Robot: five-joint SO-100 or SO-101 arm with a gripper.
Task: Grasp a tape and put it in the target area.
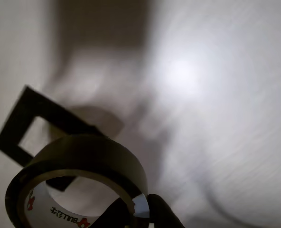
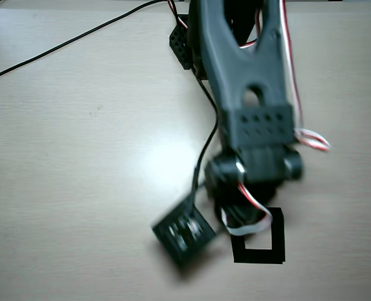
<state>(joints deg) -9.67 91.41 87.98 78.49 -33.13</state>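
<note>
Wrist view: the tape, a dark roll with a pale printed inner rim, fills the lower left, clamped by the gripper, whose dark finger presses its lower right edge. Behind the roll lies the target, a black square outline with bare table inside, partly covered by the roll. Overhead view: the arm hides the tape; the target shows beneath the arm's tip, its upper left covered.
</note>
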